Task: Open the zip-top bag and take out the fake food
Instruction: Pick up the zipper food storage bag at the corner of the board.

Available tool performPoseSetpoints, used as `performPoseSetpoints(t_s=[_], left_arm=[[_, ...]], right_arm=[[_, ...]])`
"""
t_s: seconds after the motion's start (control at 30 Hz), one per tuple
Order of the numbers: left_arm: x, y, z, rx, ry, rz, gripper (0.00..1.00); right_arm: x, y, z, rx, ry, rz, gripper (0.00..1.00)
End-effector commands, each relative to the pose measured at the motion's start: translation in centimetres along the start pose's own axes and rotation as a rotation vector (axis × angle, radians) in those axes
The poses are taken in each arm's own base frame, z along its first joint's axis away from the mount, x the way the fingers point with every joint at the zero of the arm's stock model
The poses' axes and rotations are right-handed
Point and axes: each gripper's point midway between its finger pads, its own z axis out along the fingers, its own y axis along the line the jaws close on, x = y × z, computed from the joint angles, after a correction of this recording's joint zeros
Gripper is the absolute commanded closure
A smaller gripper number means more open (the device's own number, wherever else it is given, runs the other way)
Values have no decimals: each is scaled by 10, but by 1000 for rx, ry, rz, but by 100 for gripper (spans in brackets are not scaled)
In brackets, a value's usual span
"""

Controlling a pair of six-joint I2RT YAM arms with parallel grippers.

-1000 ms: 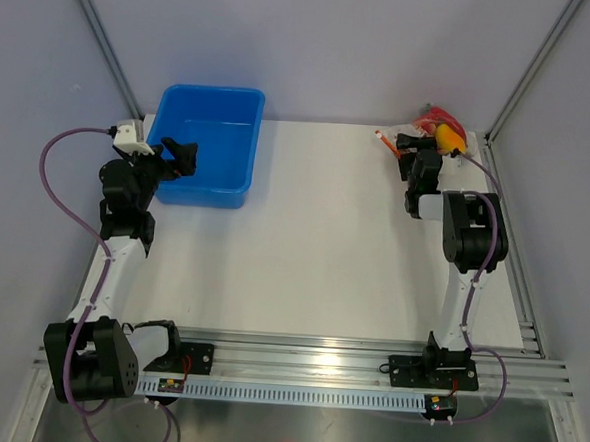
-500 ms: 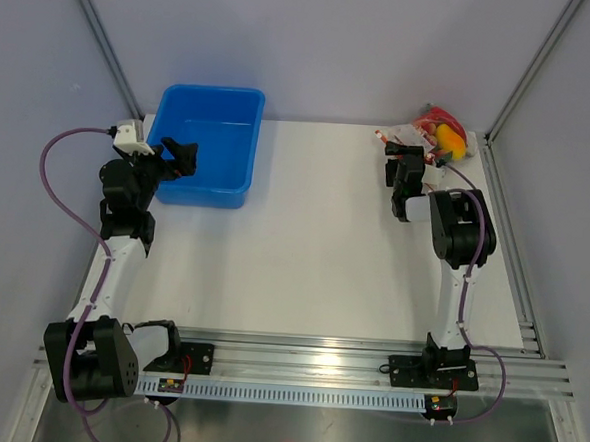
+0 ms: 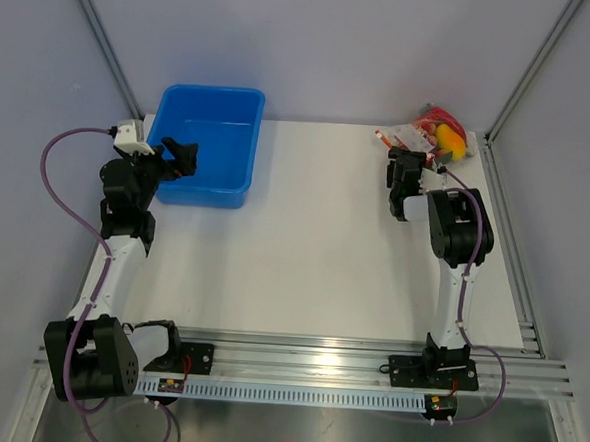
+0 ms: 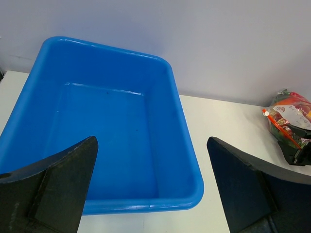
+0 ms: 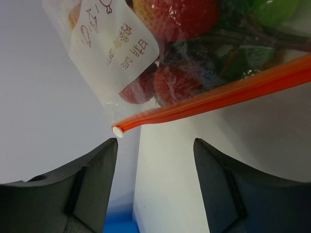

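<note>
As the right gripper [image 5: 154,162] is closing just before the orange zip strip [image 5: 218,95], we should pinch it near the white end. The left gripper [image 4: 151,145], wide open, hovers at the blue tub [image 4: 146,205]. The zip-top bag [image 5: 116,43] w/ fake food [image 5: 182,12] lies in the far right corner.

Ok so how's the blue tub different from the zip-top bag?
The blue tub is opaque, rigid and empty; the zip-top bag is clear, crinkly and stuffed with fake food. The tub is far larger than the bag. The tub is open-topped; the bag's orange zip strip looks shut. Both sit along the table's far edge.
</note>
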Motion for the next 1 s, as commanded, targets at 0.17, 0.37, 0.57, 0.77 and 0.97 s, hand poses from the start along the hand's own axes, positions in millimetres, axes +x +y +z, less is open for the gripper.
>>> performPoseSetpoints(t_s=[0.17, 0.37, 0.57, 0.77, 0.97], left_arm=[[-19, -9, 1, 38, -63, 8, 1], [-16, -9, 4, 43, -50, 2, 1], [-17, -12, 0, 58, -60, 9, 1], [-21, -26, -7, 108, -92, 40, 1], [-11, -47, -6, 201, -44, 80, 1]], right_arm=[[-37, 1, 5, 63, -177, -9, 32], [-56, -3, 7, 79, -217, -11, 53], [-67, 13, -4, 49, -226, -52, 88], [-66, 32, -20, 9, -173, -82, 100], [-44, 57, -45, -56, 0, -103, 100]])
